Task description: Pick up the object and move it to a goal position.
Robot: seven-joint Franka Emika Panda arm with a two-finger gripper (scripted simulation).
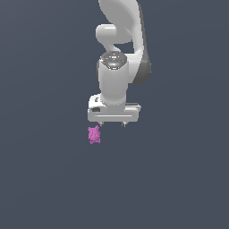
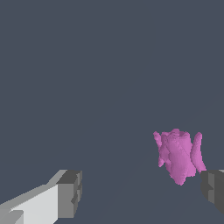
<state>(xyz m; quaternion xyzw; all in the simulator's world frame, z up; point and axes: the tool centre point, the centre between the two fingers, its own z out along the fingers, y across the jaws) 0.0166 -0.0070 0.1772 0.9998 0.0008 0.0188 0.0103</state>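
The gripper (image 1: 112,124) is wide apart and holds nothing. The object (image 1: 94,134) sits near one finger (image 2: 213,190), so closing may knock it away.

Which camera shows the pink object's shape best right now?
The wrist view: the pink object fills more of the picture, lumps visible, nearer one fingertip. The exterior view shows it as a small blob below the open tool.

From the exterior view we look at the arm from a little way off and somewhat above, the end effector (image 1: 111,125) hanging mid-frame. On the wrist view we ride just behind the fingers (image 2: 70,194), staring close along them at plain dark ground. Both views share the fingertips and the pink object (image 1: 94,134) (image 2: 178,156) beside them.
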